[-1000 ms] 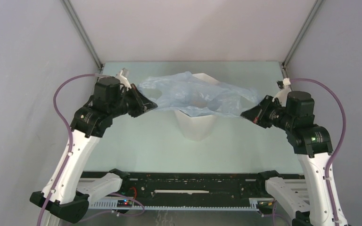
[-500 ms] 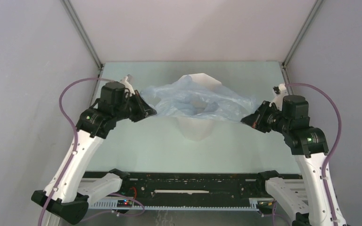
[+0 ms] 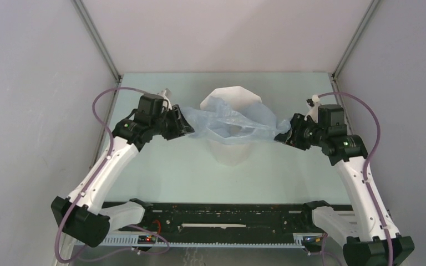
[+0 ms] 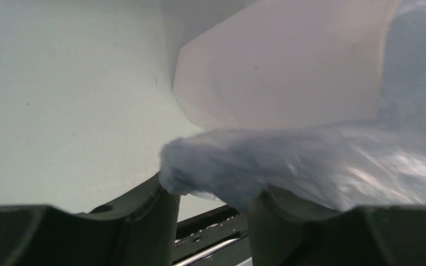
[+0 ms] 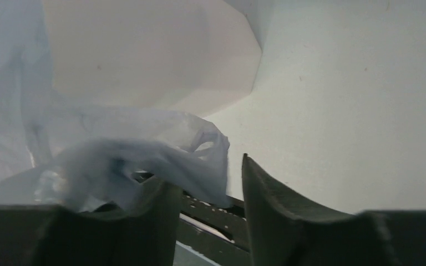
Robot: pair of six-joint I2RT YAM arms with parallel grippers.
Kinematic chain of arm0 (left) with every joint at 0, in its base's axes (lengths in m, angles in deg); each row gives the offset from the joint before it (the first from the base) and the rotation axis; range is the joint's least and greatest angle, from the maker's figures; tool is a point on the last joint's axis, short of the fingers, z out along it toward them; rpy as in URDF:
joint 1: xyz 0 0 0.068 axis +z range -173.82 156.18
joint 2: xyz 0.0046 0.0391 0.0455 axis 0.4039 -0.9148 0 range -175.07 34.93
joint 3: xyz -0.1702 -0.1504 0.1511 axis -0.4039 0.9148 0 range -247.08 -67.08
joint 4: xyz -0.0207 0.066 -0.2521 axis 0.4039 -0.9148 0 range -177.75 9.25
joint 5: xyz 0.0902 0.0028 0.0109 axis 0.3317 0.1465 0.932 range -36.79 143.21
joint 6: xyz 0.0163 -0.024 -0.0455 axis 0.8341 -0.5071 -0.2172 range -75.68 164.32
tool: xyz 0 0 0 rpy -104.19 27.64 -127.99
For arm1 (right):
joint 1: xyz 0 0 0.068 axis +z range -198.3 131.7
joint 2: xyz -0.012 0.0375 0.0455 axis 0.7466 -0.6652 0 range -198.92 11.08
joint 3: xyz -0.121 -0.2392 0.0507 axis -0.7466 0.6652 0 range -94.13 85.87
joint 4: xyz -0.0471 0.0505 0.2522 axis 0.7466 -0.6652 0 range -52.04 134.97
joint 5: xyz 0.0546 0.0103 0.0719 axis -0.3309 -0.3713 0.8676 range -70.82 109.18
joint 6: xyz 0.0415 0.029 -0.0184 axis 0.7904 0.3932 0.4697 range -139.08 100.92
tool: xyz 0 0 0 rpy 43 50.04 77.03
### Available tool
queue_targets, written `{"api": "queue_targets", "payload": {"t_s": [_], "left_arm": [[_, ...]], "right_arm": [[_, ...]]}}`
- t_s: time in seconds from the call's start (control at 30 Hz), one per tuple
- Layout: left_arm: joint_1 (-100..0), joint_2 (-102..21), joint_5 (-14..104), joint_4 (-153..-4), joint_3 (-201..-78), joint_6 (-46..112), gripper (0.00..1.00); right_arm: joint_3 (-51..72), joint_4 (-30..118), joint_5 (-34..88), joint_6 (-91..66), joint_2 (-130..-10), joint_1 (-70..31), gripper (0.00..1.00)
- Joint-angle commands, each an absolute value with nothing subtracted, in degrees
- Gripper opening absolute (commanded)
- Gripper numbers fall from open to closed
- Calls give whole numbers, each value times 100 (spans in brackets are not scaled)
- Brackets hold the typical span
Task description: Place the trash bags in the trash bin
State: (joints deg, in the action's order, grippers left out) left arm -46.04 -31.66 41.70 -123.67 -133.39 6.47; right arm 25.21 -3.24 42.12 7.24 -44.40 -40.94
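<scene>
Your trash bag (image 3: 227, 119) is stretched across the mouth of the trash bin (image 3: 230, 149), which stands upright near the middle of the table (image 3: 166, 166); the pale blue film spans from one gripper to the other and sags in its middle into the bin's opening, while the far rim of the bin shows bare behind it; your left gripper (image 3: 184, 124) sits at the bag's left end, just beside the bin, and your right gripper (image 3: 283, 134) sits at the bag's right end, on the bin's other side. From the left wrist, your left gripper (image 4: 213, 194) has its jaws parted, with an open gap between them; a bunched end of the bag (image 4: 310, 172) lies over that gap and rests on the finger (image 4: 280, 213) at the right of the view, with the bin's faceted wall (image 4: 277, 66) close behind. From the right wrist, your right gripper (image 5: 208, 172) also stands parted; the crumpled corner of the bag (image 5: 116, 160) drapes over the finger (image 5: 155, 221) at the left of the view, the other finger (image 5: 260, 205) is clear of the plastic, and the bin (image 5: 144, 55) rises just beyond; neither pincer is clamping the film, which only lies on the fingers.
</scene>
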Motion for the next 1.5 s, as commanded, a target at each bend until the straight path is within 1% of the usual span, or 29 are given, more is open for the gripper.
{"api": "queue_targets", "payload": {"t_s": [0.0,0.07,0.13,0.3,0.37,0.43,0.47,0.53,0.63,0.7,0.77,0.87,0.97,1.1,1.2,1.33,1.43,1.47], "left_arm": [[-4562,-2554,4076,-12347,-13735,1223,56],[-4562,-2131,3977,-12333,-13492,1456,65],[-4562,-1639,3995,-12282,-13201,1671,72],[-4562,-749,3839,-12282,-13002,1991,82],[-4562,-547,3916,-12240,-13069,2050,83],[-4562,-420,4331,-12184,-13204,2023,82],[-4566,-361,4564,-12014,-13227,1955,82],[-4562,-379,4691,-11609,-13312,1928,87],[-4562,-844,4033,-11273,-13609,2021,92],[-4570,-1228,3426,-11198,-13811,2241,93],[-4592,-1484,3100,-11188,-13919,2472,94],[-4715,-1646,2828,-11187,-13976,2663,95],[-5052,-1673,3010,-11421,-13989,2950,96],[-5423,-1789,3552,-11912,-14032,3380,97],[-5484,-1868,3767,-12005,-14036,3508,94],[-5485,-2060,4034,-12092,-14154,3591,84],[-5485,-2202,4297,-12144,-14274,3611,72],[-5483,-2224,4401,-12144,-14321,3614,69]], "right_arm": [[2225,-624,4142,203,-3873,-4118,58],[2224,-889,4165,58,-3623,-4118,65],[2240,-1078,4234,-69,-3350,-4110,71],[2240,-1222,4407,-318,-2597,-4083,81],[2236,-1178,4623,-455,-2376,-4075,82],[2177,-1168,4681,-588,-2214,-4070,82],[2112,-1172,4583,-639,-2157,-4068,83],[1957,-1142,4454,-749,-2086,-4065,83],[1670,-969,4373,-1022,-2124,-4065,83],[1431,-815,4069,-1257,-2257,-4065,84],[1226,-648,3912,-1521,-2435,-4054,84],[967,-433,3656,-1798,-2754,-3821,84],[703,-353,3291,-1969,-3033,-3594,84],[663,-185,3592,-2239,-3205,-3165,84],[881,53,3571,-2526,-3204,-2714,84],[1024,178,2900,-2899,-3415,-2213,83],[1041,284,2690,-3162,-3550,-1851,81],[1052,337,2715,-3210,-3603,-1779,80]]}}
